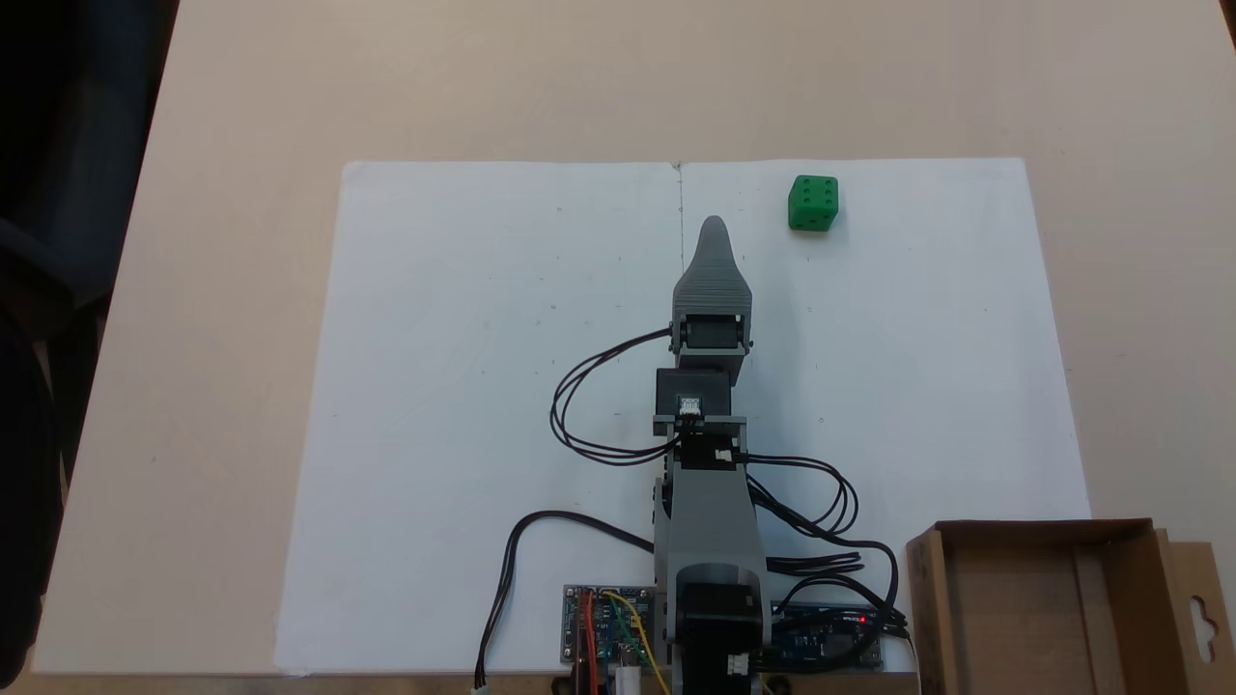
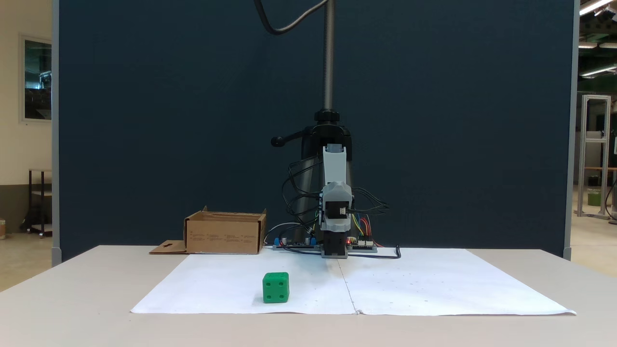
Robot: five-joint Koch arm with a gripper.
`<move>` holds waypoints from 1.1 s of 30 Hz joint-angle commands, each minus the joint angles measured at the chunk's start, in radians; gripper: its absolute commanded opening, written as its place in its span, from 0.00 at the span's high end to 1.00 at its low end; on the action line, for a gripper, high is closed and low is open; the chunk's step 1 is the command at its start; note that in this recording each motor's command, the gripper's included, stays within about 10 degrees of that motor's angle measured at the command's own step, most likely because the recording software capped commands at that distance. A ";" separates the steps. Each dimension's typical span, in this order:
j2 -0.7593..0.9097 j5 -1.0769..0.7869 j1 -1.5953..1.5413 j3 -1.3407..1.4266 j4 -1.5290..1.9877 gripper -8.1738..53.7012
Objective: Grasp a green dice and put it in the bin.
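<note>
Fixed view: green dice [image 1: 813, 203] right of gripper [image 1: 713, 227], apart; gripper's state indiscernible.

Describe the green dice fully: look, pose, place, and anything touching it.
The green dice is a small bright green cube with rounded edges and darker recessed pips; it looks like plastic. From above its top face shows six pips; from the front the facing side shows four. It sits flat on the white paper, near the far edge, untouched, well apart from the gripper and the cardboard bin.
</note>
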 commanded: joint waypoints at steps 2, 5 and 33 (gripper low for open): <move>0.110 -0.072 -0.002 0.055 0.034 0.19; 0.112 -0.072 -0.025 -0.025 0.218 0.19; -0.318 -0.025 0.147 -1.269 1.934 0.17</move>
